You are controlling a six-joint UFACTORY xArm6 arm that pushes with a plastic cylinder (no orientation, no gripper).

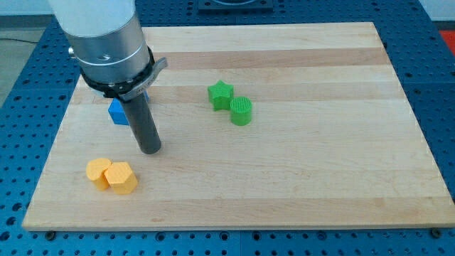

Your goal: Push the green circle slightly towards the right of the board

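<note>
The green circle [242, 111] is a short green cylinder near the board's middle. It touches the green star [220, 94], which sits just up and left of it. My tip [150, 148] rests on the board well to the view's left of the green circle and a little lower. It touches no block. A blue block [118, 112] lies up and left of the tip, partly hidden behind the rod.
A yellow block [99, 172] and a yellow hexagon [121, 178] sit touching each other near the board's bottom left, below the tip. The wooden board [320, 163] lies on a blue perforated table. The arm's grey body [106, 43] covers the board's top left.
</note>
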